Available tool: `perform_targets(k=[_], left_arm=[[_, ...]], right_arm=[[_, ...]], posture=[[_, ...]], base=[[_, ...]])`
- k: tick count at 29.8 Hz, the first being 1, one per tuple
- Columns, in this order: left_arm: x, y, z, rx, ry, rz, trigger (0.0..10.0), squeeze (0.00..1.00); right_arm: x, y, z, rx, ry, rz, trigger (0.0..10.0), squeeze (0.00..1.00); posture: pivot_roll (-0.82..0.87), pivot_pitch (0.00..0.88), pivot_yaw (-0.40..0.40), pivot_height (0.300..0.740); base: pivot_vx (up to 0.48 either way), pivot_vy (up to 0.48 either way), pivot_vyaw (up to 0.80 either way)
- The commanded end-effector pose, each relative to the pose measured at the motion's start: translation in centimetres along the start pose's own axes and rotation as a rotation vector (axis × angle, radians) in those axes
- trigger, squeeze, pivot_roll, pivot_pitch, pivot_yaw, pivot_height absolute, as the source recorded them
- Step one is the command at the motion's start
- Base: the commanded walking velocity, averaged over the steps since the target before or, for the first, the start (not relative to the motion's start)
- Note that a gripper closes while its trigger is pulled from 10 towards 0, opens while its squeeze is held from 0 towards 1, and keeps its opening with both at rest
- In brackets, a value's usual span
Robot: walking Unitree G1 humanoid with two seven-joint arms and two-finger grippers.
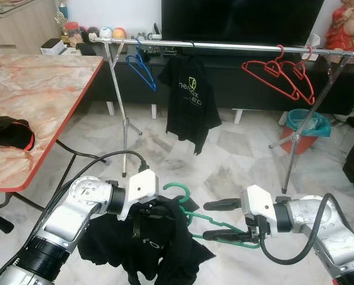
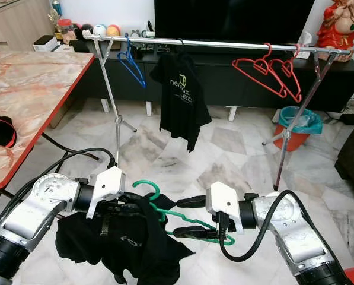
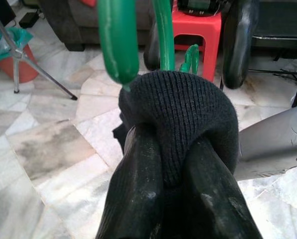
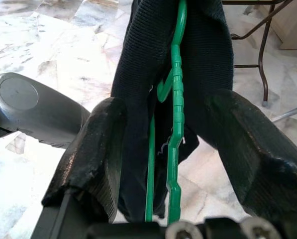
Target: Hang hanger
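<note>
Green hanger [image 1: 215,222] sits low between the two arms in the left eye view, its hook curling up beside a black garment [image 1: 147,249] draped on it. The left gripper [image 1: 150,215] is buried in the cloth at the collar, and the right gripper [image 1: 215,219] has its two fingers spread, one above and one below the hanger's bare arm. Behind stands a clothes rail [image 1: 224,46] carrying a blue hanger [image 1: 142,68], a black T-shirt [image 1: 188,101] and red hangers [image 1: 280,77]; a marble table [image 1: 28,101] is on the left.

In the left wrist view, the fingers [image 3: 138,194] are pressed together on a fold of the knitted black collar just below the green hook.

In the right wrist view, the fingers [image 4: 93,154] stand apart, with the green hanger and the hanging cloth between them.
</note>
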State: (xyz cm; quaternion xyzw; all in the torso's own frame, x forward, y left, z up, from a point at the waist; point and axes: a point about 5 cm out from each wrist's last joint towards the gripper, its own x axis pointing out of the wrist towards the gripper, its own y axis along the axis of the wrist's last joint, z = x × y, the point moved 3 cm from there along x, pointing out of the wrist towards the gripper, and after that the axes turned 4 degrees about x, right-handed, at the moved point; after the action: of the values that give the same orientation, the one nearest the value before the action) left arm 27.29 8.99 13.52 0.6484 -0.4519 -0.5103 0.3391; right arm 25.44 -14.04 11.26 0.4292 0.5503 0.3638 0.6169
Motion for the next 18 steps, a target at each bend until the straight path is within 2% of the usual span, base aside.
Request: perform_targets(k=[1, 10, 16, 17, 18], left_arm=[[0.26, 1.06, 0.01, 0.051, -0.020, 0.008, 10.0, 0.00], [0.32, 1.41, -0.12, 0.054, -0.016, 0.016, 10.0, 0.00], [0.39, 1.63, -0.20, 0.057, -0.011, 0.020, 10.0, 0.00], [0.40, 1.64, -0.22, 0.058, -0.010, 0.020, 10.0, 0.00], [0.39, 1.66, -0.24, 0.058, -0.009, 0.020, 10.0, 0.00]], right_arm=[[0.43, 0.36, -0.23, -0.018, 0.016, 0.005, 10.0, 0.00], [0.79, -0.01, -0.62, 0.028, 0.046, 0.009, 10.0, 0.00], [1.08, 0.03, -0.35, 0.048, 0.035, 0.024, 10.0, 0.00], [1.11, 0.10, -0.25, 0.052, 0.031, 0.030, 4.9, 0.00], [1.13, 0.14, -0.18, 0.054, 0.028, 0.033, 4.9, 0.00]], posture=[[0.04, 0.000, -0.004, 0.740], [0.04, 0.000, -0.003, 0.740], [0.04, 0.000, -0.007, 0.740], [0.05, 0.000, -0.009, 0.740], [0.05, 0.000, -0.008, 0.740]], base=[[0.000, 0.000, 0.00], [0.000, 0.000, 0.00], [0.000, 0.000, 0.00], [0.000, 0.000, 0.00], [0.000, 0.000, 0.00]])
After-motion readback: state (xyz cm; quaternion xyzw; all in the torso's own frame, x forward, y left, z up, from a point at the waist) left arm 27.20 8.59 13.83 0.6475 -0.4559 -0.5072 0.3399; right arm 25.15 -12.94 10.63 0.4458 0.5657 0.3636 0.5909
